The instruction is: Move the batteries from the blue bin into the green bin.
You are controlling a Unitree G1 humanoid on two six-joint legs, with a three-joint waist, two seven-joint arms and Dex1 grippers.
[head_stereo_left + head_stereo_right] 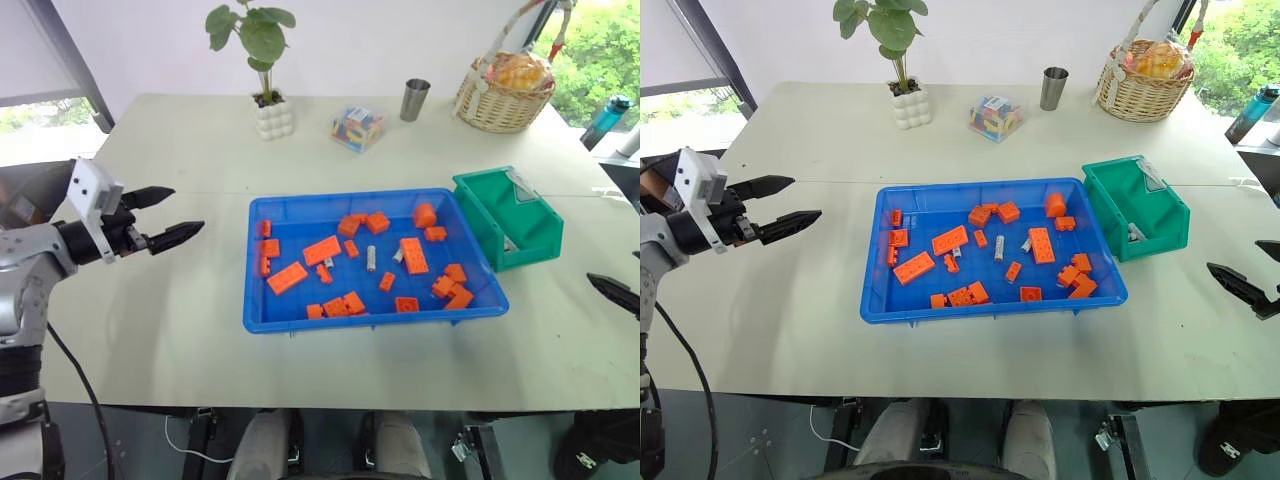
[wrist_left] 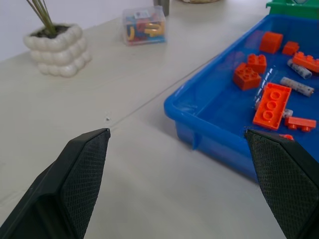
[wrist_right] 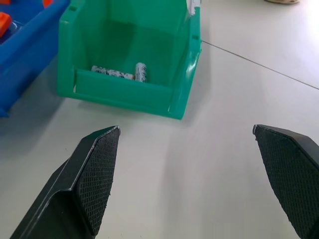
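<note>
Two batteries lie in the deep green bin, near the table's right edge. At least three more lie among orange studded bricks in the shallow blue bin mid-table. Left gripper and right gripper both gape wide, holding nothing.

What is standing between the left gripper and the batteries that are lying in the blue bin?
Only the low near wall of the blue bin and orange bricks scattered around the batteries. The left gripper, open, hovers over bare table beside the bin.
</note>
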